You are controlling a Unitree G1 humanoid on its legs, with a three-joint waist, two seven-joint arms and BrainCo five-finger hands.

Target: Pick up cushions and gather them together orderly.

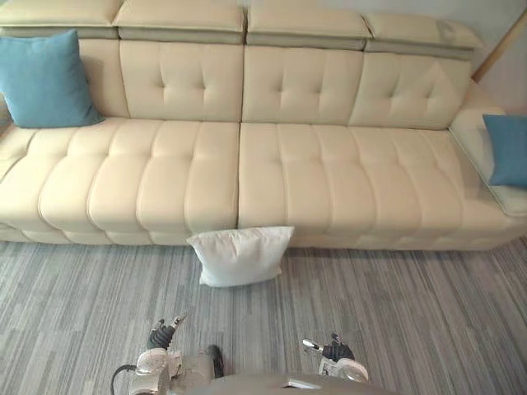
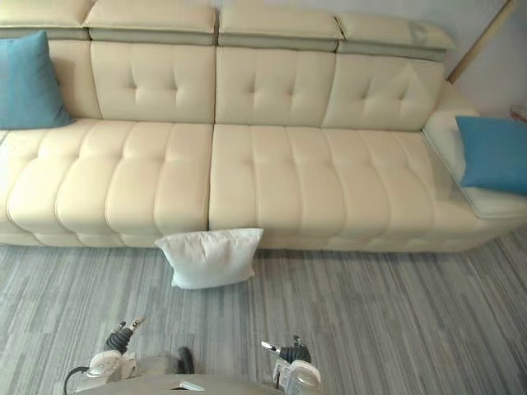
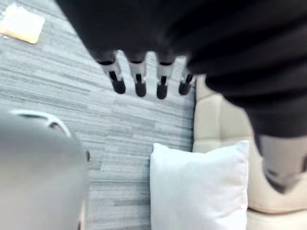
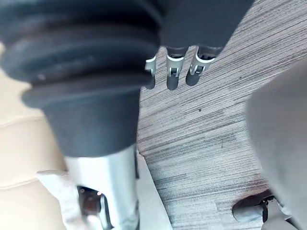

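Observation:
A white cushion (image 1: 240, 255) stands on the grey carpet, leaning against the front of the cream sofa (image 1: 272, 164) near its middle seam. One blue cushion (image 1: 45, 80) leans on the sofa's backrest at the far left. Another blue cushion (image 1: 506, 148) rests on the right armrest. My left hand (image 1: 162, 336) and right hand (image 1: 333, 350) hang low at the near edge, well short of the white cushion. In the left wrist view the fingers (image 3: 139, 84) are straight and hold nothing, with the white cushion (image 3: 201, 191) beyond them. The right hand's fingers (image 4: 175, 74) hang relaxed over the carpet.
Striped grey carpet (image 1: 412, 321) stretches between me and the sofa. A small tan flat object (image 3: 21, 24) lies on the floor off to one side. A wooden pole (image 1: 502, 45) leans by the wall behind the sofa's right end.

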